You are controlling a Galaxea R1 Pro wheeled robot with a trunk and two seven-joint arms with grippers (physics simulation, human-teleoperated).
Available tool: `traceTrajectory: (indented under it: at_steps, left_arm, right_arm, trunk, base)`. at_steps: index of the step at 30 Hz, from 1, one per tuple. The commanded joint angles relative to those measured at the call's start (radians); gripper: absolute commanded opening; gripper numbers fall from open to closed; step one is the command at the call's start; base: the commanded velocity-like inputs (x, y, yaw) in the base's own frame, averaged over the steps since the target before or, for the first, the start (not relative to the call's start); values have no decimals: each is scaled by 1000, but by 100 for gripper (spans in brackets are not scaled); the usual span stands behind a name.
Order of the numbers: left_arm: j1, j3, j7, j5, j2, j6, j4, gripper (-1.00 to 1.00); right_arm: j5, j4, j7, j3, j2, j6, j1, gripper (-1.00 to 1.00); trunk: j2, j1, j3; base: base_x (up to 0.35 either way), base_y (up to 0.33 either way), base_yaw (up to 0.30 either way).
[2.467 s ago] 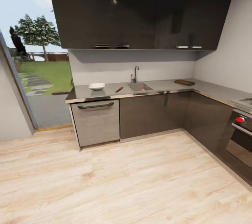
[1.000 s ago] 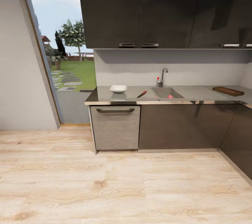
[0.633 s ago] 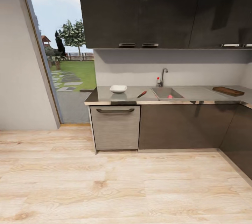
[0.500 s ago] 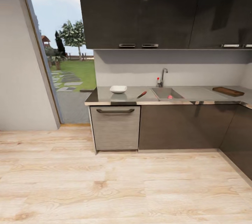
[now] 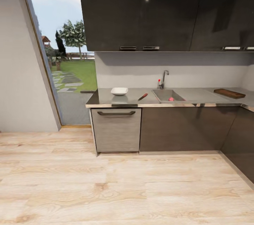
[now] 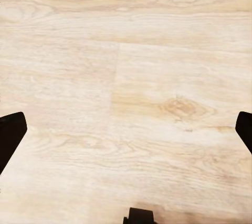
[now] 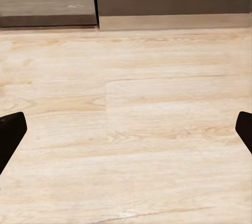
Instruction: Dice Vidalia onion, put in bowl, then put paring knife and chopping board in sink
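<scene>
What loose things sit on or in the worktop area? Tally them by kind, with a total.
Bowl: 1
Knife: 1
Onion, in the sink: 1
Board: 1
Total: 4

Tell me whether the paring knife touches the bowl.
Apart. The head view shows bare countertop between the paring knife and the bowl.

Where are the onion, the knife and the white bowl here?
Vidalia onion (image 5: 171, 99), head view, its pink top inside the sink.
Paring knife (image 5: 142, 96), head view, its red handle.
Bowl (image 5: 119, 91), head view, its near wall.
</scene>
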Motion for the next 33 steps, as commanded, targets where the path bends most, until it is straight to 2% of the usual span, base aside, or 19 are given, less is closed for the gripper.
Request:
traceTrajectory:
  at_steps: [1, 33]
  left_arm:
    - [0, -1, 0, 5, 0, -2, 0, 100]
    - [0, -1, 1, 6, 1, -2, 0, 100]
  right_arm:
    - [1, 0, -8, 4, -1, -2, -1, 100]
    - [1, -1, -8, 5, -1, 0, -1, 100]
  trunk:
    - [7, -4, 2]
    - [231, -127, 103]
  base:
    - [0, 0, 0]
    - [0, 0, 0]
